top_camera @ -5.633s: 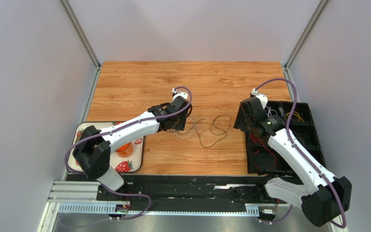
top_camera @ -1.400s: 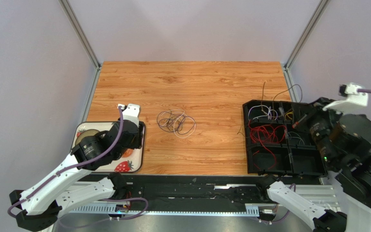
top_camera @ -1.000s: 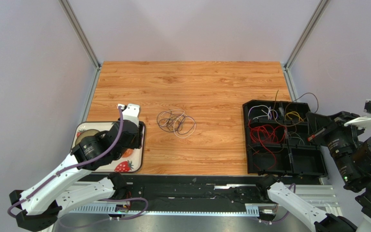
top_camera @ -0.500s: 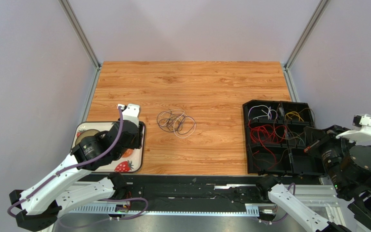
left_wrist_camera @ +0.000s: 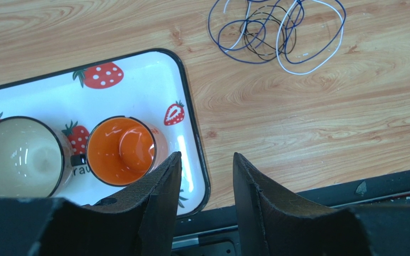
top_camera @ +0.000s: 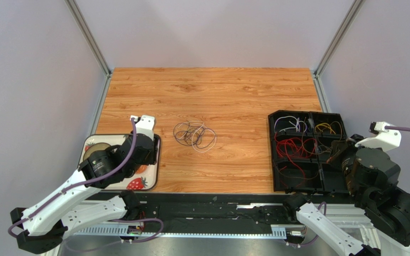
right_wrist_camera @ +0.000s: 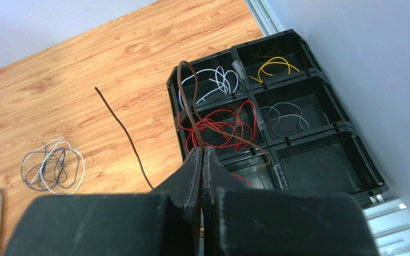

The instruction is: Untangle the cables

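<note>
Wooden table; brown cable partly hidden between pinched right fingers

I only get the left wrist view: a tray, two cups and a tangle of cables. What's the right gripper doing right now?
Observer: The right gripper is shut on a brown cable, which no longer touches the tangle.
Operator: Okay, and where is that gripper?
Observer: It's raised over a black bin with compartments, at the right edge of the table.
</note>
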Motion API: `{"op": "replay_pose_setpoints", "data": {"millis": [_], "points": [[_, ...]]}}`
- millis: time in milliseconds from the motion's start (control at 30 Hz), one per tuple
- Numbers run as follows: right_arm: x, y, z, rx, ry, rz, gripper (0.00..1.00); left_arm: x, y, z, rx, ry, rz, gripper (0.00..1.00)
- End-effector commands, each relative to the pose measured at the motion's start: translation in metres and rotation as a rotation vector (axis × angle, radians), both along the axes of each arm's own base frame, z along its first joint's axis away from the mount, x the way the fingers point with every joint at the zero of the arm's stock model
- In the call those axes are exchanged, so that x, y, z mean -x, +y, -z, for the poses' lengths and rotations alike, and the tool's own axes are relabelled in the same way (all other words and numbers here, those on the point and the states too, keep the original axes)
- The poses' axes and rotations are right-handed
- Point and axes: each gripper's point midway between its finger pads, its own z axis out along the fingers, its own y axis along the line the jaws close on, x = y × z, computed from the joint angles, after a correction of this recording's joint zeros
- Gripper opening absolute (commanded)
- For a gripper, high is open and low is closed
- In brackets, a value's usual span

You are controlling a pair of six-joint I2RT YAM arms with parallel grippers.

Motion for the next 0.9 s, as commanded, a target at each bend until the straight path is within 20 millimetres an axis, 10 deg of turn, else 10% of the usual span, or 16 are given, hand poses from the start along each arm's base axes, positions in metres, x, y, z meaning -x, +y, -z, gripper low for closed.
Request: {"op": "replay_pose_setpoints", "data": {"millis": [0,867], "points": [[-0.004,-0.003,0.020,0.034,0.072,0.045,0.00,-0.002,-0.001,-0.001,0.003,-0.009,-0.013,0.49],[0.011,0.030,0.155,-0.284,0.366,0.201,0.00,0.001,-0.007,-0.006,0.037,-0.017,0.039,0.49]]}}
